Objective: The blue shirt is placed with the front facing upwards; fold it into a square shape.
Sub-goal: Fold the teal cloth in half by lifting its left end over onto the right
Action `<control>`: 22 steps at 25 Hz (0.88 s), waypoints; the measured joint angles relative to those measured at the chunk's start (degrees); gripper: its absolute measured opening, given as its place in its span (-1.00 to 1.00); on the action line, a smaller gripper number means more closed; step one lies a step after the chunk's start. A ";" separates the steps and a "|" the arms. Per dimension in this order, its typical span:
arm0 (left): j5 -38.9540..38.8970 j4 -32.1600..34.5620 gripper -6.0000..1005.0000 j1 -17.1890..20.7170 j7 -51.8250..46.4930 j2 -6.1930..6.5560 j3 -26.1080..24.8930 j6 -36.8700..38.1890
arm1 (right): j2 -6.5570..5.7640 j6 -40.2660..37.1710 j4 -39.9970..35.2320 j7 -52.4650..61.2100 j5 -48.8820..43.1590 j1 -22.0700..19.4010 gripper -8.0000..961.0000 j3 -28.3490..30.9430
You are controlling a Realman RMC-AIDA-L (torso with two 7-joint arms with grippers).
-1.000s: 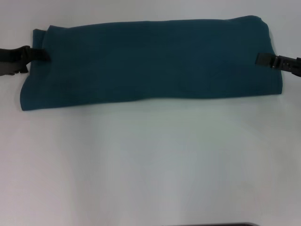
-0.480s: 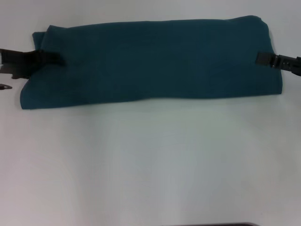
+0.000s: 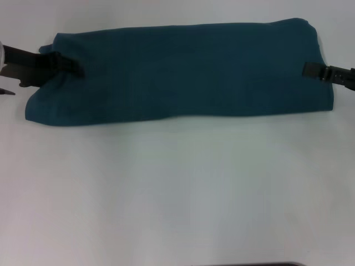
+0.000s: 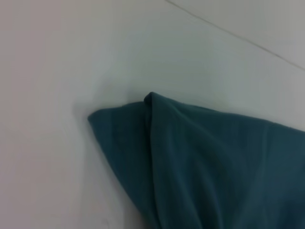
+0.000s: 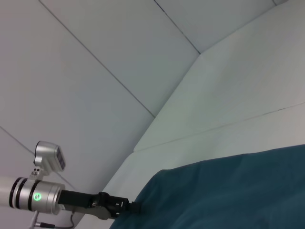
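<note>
Blue shirt (image 3: 183, 69): already folded into a long band across the far table (image 3: 177, 188); plain side up

Left gripper (image 3: 71, 67): jaws closing on the band's left end, cloth lifted and bunched just beyond the tips

Right gripper (image 3: 308, 70): jaws at the right end's edge; whether they clamp the cloth cannot be told

Handling: judged soft, light, limp; sagging is expected between the jaws; each short end is best pinched through all layers
</note>
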 joint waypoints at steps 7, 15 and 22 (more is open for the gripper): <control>1.71 1.18 0.11 -1.64 0.09 0.62 0.67 0.28 | 0.06 0.10 0.00 -0.01 0.03 0.05 0.72 0.00; 3.20 1.19 -0.29 -3.06 0.22 1.00 0.71 2.13 | 0.00 0.13 0.00 0.08 -0.01 -0.06 0.72 0.00; 4.30 -1.10 -0.85 -3.05 1.61 1.35 0.32 5.80 | 0.00 0.13 0.00 0.11 -0.01 -0.09 0.72 0.00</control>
